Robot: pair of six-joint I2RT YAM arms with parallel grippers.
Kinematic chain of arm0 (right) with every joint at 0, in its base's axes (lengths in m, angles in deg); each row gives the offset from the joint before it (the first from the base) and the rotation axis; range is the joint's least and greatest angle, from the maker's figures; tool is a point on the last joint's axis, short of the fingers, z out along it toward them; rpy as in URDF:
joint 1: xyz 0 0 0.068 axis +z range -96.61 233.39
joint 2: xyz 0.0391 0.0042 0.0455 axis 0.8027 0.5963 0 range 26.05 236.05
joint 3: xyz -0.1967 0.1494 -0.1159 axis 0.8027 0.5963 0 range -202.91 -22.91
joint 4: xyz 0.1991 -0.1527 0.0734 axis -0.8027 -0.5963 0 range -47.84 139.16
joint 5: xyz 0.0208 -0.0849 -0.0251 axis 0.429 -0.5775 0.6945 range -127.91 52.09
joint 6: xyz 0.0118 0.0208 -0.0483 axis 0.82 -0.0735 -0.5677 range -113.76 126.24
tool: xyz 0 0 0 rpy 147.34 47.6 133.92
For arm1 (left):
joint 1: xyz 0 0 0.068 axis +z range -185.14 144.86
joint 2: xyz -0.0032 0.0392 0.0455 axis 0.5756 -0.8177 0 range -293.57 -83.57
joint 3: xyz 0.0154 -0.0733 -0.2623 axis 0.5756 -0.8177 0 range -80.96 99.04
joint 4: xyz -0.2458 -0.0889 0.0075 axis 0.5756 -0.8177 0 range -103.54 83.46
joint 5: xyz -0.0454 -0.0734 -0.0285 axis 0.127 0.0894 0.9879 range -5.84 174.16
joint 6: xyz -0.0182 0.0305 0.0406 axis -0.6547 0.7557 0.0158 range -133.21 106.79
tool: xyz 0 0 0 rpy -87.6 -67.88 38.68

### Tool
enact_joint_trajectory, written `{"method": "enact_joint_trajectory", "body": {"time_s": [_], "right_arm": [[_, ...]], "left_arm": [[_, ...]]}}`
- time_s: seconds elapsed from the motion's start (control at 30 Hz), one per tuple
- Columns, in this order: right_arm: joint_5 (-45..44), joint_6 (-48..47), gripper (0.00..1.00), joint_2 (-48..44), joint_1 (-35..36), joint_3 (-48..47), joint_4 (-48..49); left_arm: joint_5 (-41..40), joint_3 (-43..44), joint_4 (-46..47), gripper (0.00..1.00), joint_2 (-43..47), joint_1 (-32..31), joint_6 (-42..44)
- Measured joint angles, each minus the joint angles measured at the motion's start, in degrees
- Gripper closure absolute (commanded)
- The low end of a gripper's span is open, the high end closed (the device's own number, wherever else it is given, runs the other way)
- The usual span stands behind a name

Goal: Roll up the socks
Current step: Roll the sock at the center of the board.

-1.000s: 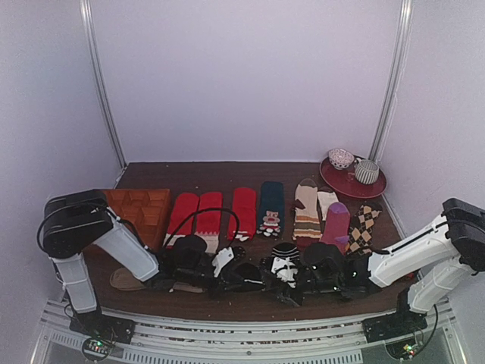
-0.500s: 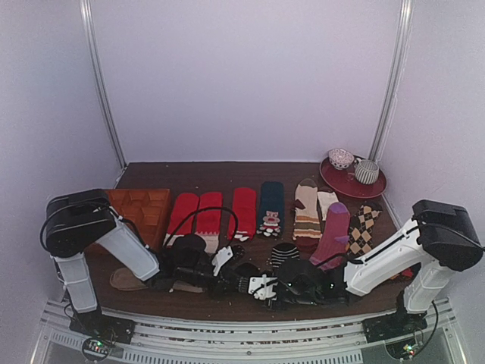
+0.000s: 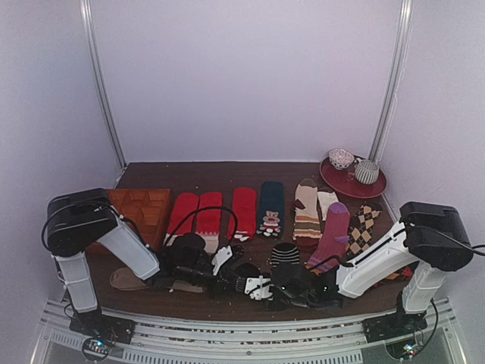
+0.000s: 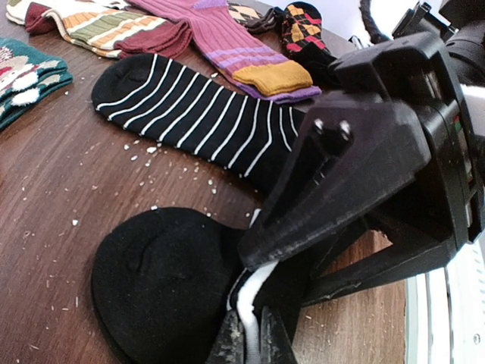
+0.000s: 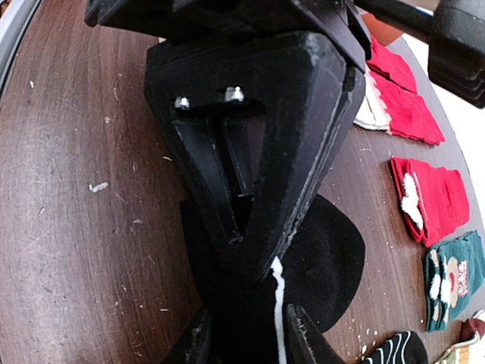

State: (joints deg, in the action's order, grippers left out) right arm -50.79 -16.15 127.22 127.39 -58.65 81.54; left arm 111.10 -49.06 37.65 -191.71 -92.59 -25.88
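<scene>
The mostly black sock (image 3: 246,271) lies on the table near the front edge, between my two grippers. In the left wrist view (image 4: 155,280) its white-banded cuff (image 4: 254,303) runs up between my left fingers. My left gripper (image 4: 254,341) is shut on that cuff; it also shows in the top view (image 3: 237,282). My right gripper (image 5: 250,341) faces it tip to tip, its jaws closed on the bunched black fabric of the same cuff end, seen in the top view (image 3: 258,288). The thinly striped sock (image 4: 197,106) lies flat just behind, untouched (image 3: 286,254).
A row of socks lies behind: red ones (image 3: 198,212), a dark green one (image 3: 270,203), a tan striped one (image 3: 306,205), a purple one (image 3: 333,227), an argyle one (image 3: 364,224). An orange tray (image 3: 144,208) is at left, a red plate with cups (image 3: 352,180) at back right.
My right arm has swung left from beside the striped sock to the black sock, meeting the left gripper. The striped sock now lies flat behind. The left arm barely moved.
</scene>
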Motion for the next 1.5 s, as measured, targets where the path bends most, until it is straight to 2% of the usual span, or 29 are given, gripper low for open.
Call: {"method": "enact_joint_trajectory", "body": {"time_s": [0.13, 0.23, 0.3, 0.37, 0.43, 0.5, 0.57, 0.7, 0.87, 1.07, 1.23, 1.3, 1.37, 1.5], "right_arm": [[-0.85, -0.59, 0.58, 0.0, -0.02, 0.33, 1.16], [-0.9, -1.38, 0.65, 0.2, -0.02, 0.02, 0.9], [-0.46, -1.38, 0.75, 1.07, 0.0, -1.31, 0.02], [0.42, -0.92, 0.93, 1.81, 0.04, -2.6, -1.25], [0.81, 0.09, 1.0, 2.1, 0.13, -3.21, -2.58], [1.09, 1.79, 1.0, 2.14, 0.09, -3.93, -3.91], [1.95, 4.02, 1.0, 2.14, -0.37, -4.79, -5.38], [5.73, 8.94, 1.0, 1.64, -2.38, -6.1, -8.0], [14.03, 15.34, 0.99, 1.51, -6.16, -10.27, -15.41], [28.39, 23.21, 0.96, 4.72, -12.33, -18.36, -25.99], [40.63, 27.3, 0.96, 6.6, -17.09, -20.26, -28.57], [44.76, 28.04, 0.96, 7.21, -18.25, -20.63, -29.24], [48.37, 28.39, 0.95, 7.82, -19.06, -21.0, -30.42], [54.21, 28.35, 0.95, 9.11, -19.65, -21.84, -32.59]], "left_arm": [[0.42, 0.0, 0.35, 1.0, -0.22, 0.13, 0.13], [0.52, 0.0, 0.39, 1.0, -0.24, 0.15, 0.17], [0.52, 0.0, 0.39, 1.0, -0.26, 0.17, 0.17], [0.59, -0.02, 0.39, 0.99, -0.24, 0.35, 0.2], [0.72, -0.13, 0.42, 0.87, -0.22, 0.52, 0.26], [0.57, -0.44, 0.52, 0.79, -0.02, 0.63, 0.52], [-0.26, -0.76, 0.35, 0.78, 0.39, 0.7, 0.92], [-2.62, -1.9, -1.4, 0.63, 3.08, 0.72, 2.47], [-6.56, -6.88, -7.21, 0.59, 12.44, 0.61, 6.47], [-8.44, -8.76, -7.67, 0.56, 23.1, -1.29, 14.51], [-9.42, -8.74, -5.97, 0.55, 21.79, -1.44, 19.52], [-9.55, -8.63, -4.66, 0.54, 19.34, -1.44, 20.85], [-9.6, -7.63, -4.26, 0.49, 15.69, -1.44, 22.16], [-9.18, -5.49, -3.89, 0.48, 10.88, -1.44, 23.91]]}}
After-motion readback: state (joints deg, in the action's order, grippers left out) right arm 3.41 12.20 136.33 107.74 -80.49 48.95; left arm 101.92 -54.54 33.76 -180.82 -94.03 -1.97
